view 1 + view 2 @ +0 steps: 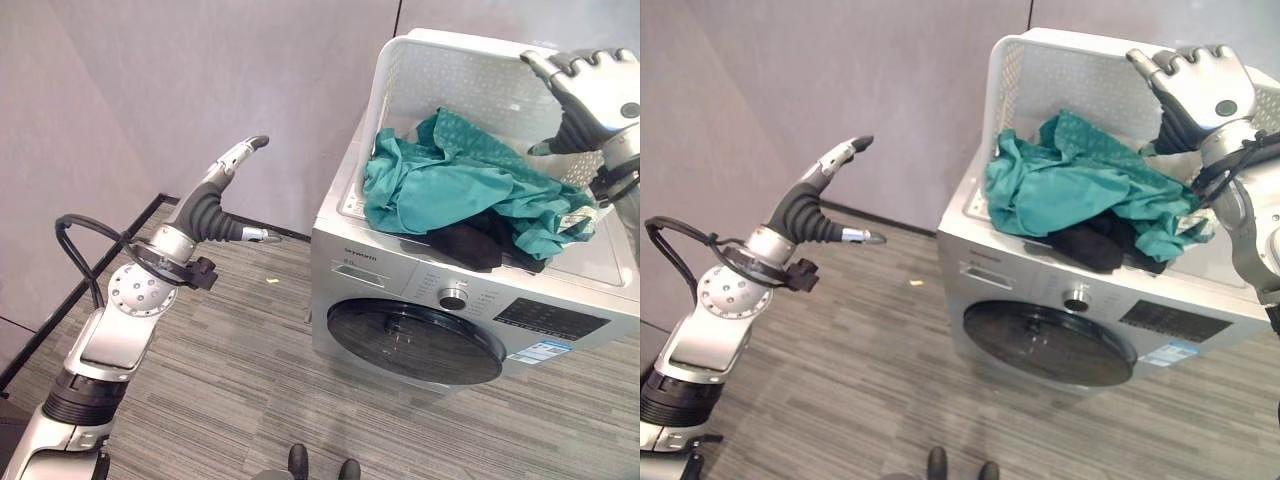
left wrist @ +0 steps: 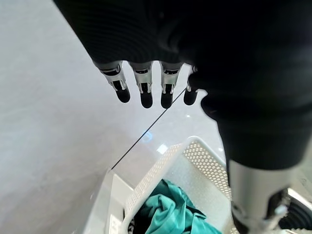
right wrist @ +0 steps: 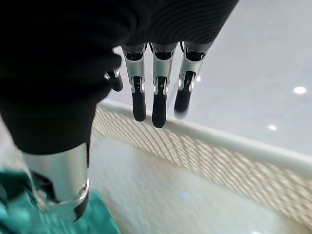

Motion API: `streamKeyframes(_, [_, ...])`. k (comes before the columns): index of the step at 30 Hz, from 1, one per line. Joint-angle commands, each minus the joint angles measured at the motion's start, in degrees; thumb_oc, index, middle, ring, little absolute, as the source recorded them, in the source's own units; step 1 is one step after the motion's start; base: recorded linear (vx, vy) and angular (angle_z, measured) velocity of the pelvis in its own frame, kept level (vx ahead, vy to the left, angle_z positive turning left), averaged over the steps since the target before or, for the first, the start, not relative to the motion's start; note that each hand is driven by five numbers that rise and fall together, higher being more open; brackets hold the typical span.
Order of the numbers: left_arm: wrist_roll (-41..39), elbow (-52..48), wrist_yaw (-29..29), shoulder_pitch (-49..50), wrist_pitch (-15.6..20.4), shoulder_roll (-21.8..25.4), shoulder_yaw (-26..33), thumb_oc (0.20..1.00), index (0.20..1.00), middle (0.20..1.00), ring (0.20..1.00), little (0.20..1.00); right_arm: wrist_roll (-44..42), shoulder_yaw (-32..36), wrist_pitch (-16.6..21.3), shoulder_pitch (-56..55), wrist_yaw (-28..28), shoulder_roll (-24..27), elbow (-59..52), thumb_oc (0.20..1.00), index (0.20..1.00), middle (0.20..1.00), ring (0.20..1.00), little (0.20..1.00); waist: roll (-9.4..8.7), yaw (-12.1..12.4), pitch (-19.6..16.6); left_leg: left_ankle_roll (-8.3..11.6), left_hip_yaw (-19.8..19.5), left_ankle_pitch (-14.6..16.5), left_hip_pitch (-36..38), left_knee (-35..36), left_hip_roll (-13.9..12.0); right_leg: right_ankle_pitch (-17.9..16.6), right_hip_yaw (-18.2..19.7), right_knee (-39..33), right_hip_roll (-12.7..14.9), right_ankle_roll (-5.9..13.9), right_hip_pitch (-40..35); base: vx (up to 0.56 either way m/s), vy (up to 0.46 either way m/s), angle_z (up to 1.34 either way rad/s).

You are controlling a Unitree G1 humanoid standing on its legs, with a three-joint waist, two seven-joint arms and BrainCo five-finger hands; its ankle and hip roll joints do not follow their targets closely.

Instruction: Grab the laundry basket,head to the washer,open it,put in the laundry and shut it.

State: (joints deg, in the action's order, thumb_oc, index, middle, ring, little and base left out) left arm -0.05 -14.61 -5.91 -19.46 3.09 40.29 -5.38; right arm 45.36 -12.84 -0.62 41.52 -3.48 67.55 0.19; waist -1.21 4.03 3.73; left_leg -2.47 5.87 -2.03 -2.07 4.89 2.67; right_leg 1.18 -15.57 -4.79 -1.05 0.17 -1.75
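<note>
A white perforated laundry basket (image 1: 440,42) stands tilted on top of the silver washer (image 1: 385,268), its opening facing me. Teal laundry (image 1: 450,180) and a black garment (image 1: 475,245) spill from it onto the washer's top. My right hand (image 1: 595,92) is at the basket's upper right rim (image 3: 234,141), open, its fingers (image 3: 158,102) straight across the rim and the thumb apart inside the basket. My left hand (image 1: 215,188) hangs open in the air, left of the washer and touching nothing. The washer's round dark door (image 1: 415,342) is closed.
A grey wall rises close behind the washer, with a dark skirting strip (image 1: 150,215) at its foot. Striped grey floor (image 1: 230,360) stretches in front and to the left of the washer. A small yellow scrap (image 1: 272,281) lies on it.
</note>
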Motion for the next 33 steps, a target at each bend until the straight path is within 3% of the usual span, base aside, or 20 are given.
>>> streamKeyframes(1, [-1.3,0.0,0.2,0.1,1.8,1.8,0.3,1.000,1.000,1.000,1.000,1.000,-1.2,4.9,0.1,1.7,-2.0,2.1,0.6,1.000,1.000,1.000,1.000,1.000,-2.62,1.7,-3.6,1.78,0.7,4.1,1.0,-2.6,-2.4,-1.0,-0.4,1.6,7.6,9.47,-1.6,0.06,0.003,0.02])
streamKeyframes(8, [-1.3,-1.3,-0.7,3.1,1.3,2.2,2.3,1.000,1.000,1.000,1.000,1.000,-0.6,7.6,1.6,-0.8,-0.9,1.4,-4.6,1.000,1.000,1.000,1.000,1.000,-3.13,1.9,-4.3,1.76,0.2,4.3,1.8,-2.3,-2.3,-0.6,-0.9,1.7,7.4,9.39,-2.3,0.03,-0.002,0.01])
streamKeyframes(14, [-2.0,-1.8,-1.4,3.7,1.2,2.8,1.8,1.000,1.000,1.000,1.000,1.000,1.1,6.2,-0.2,0.7,-1.4,4.5,0.3,1.000,1.000,1.000,1.000,1.000,-3.65,2.3,-4.5,1.90,-0.1,4.0,2.1,-1.7,-2.2,-0.8,-1.5,1.4,7.5,9.56,-2.5,0.01,0.003,0.02])
streamKeyframes(21, [-4.8,-0.9,-0.9,1.5,1.9,4.0,-1.8,1.000,1.000,1.000,1.000,1.000,1.2,-6.5,-3.9,12.3,-4.0,9.0,15.5,1.000,1.000,1.000,1.000,1.000,-4.37,3.5,-2.9,1.78,-0.4,3.0,0.4,-0.5,-1.9,-1.9,-2.0,1.2,7.9,9.94,-0.6,-0.02,0.000,0.01])
streamKeyframes(24, [-5.9,-0.1,-0.7,1.0,1.7,3.8,-2.3,1.000,1.000,1.000,1.000,1.000,0.7,-10.6,-4.8,16.5,-4.7,9.7,18.9,1.000,1.000,1.000,1.000,1.000,-3.93,3.4,-2.6,1.28,-0.5,3.5,-0.2,-1.4,-1.4,-2.0,-1.3,2.7,8.3,10.01,0.0,0.05,0.060,-0.01])
streamKeyframes(26, [-6.2,0.3,-1.5,1.3,1.5,3.6,-2.8,1.000,1.000,1.000,1.000,1.000,0.5,-10.5,-5.2,16.2,-4.7,9.3,19.6,1.000,1.000,1.000,1.000,1.000,-3.23,3.4,-2.1,-0.14,-1.1,5.3,0.0,-4.1,-0.5,-1.7,-0.5,7.5,9.0,10.26,0.7,0.09,0.137,0.02])
streamKeyframes(28, [-7.5,0.2,-2.2,1.9,1.3,4.0,-2.8,1.000,1.000,1.000,1.000,1.000,0.7,-9.9,-4.8,15.0,-3.7,9.7,19.3,1.000,1.000,1.000,1.000,1.000,-1.83,3.1,-0.9,-1.66,-2.4,6.8,0.8,-6.9,0.1,-3.2,1.2,18.4,9.2,11.66,5.2,0.06,0.180,-0.01])
streamKeyframes(30, [-7.8,0.3,-2.5,1.3,1.2,4.6,-3.7,1.000,1.000,1.000,1.000,1.000,0.2,-10.4,-4.9,16.1,-3.6,10.2,19.8,1.000,1.000,1.000,1.000,1.000,-0.48,2.3,0.4,-2.02,-2.8,6.8,1.3,-7.0,-0.8,-3.3,0.8,24.6,8.6,12.15,10.0,0.03,0.139,-0.03])
streamKeyframes(32, [-8.0,1.0,-2.1,1.5,1.1,3.3,-3.4,1.000,1.000,1.000,1.000,1.000,-0.8,-10.2,-4.8,16.1,-3.3,10.8,19.6,1.000,1.000,1.000,1.000,1.000,0.15,0.3,0.7,-1.29,-3.6,7.2,2.7,-6.4,-0.6,-1.1,2.3,18.4,8.1,10.82,12.7,0.14,-0.006,0.10])
streamKeyframes(33, [-8.0,1.0,-2.1,1.5,1.2,3.3,-3.4,1.000,1.000,1.000,1.000,1.000,-0.8,-10.0,-4.8,15.9,-3.2,10.8,19.4,1.000,1.000,1.000,1.000,1.000,0.20,0.2,0.7,-1.19,-3.7,6.8,2.5,-6.4,-0.7,-1.8,2.1,17.5,7.9,10.59,12.4,0.22,-0.116,0.14])
